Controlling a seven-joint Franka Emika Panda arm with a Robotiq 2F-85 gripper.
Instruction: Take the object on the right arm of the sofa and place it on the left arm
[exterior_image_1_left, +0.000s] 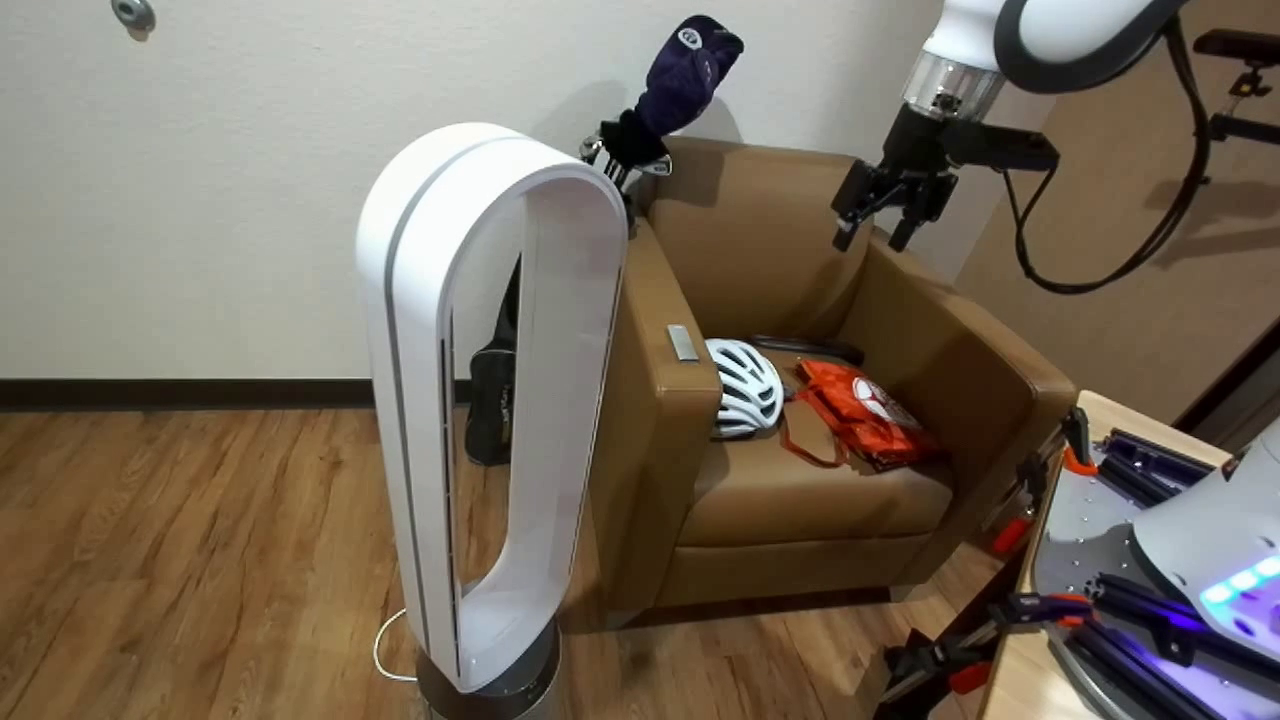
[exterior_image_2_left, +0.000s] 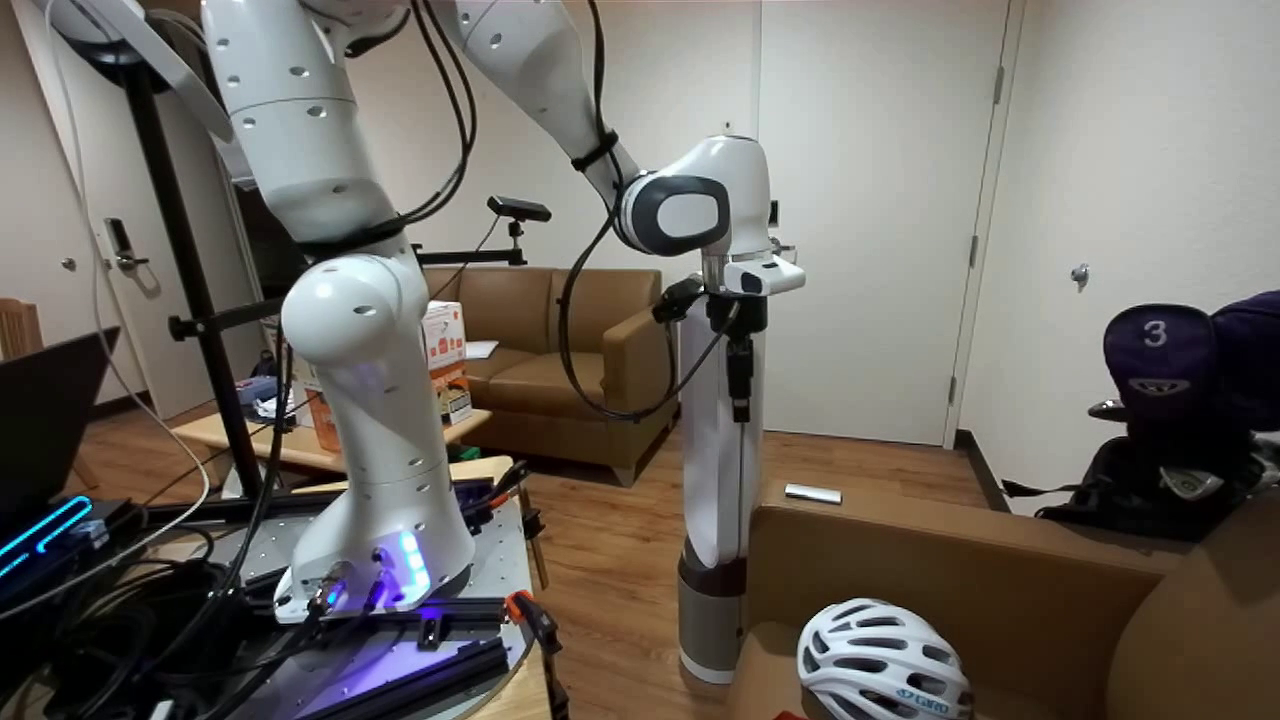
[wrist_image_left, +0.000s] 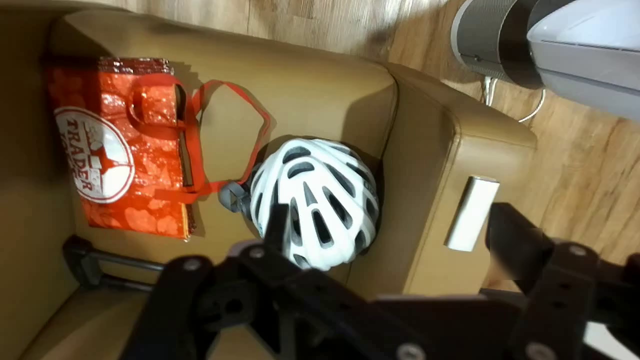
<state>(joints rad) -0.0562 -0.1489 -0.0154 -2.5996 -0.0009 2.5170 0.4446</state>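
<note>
The brown sofa is a single-seat armchair; it also shows in the other views. A small silver rectangular object lies flat on the sofa arm beside the fan; it shows in both exterior views and the wrist view. The opposite sofa arm has nothing visible on it. My gripper is open and empty, raised above the sofa and apart from the object. In the wrist view the fingers are spread wide, the right fingertip overlapping the object's edge in the picture.
A white helmet and a red-orange bag lie on the seat. A black handle-like item lies behind them. A tall white ring fan stands beside the object's arm. Golf clubs stand behind that arm.
</note>
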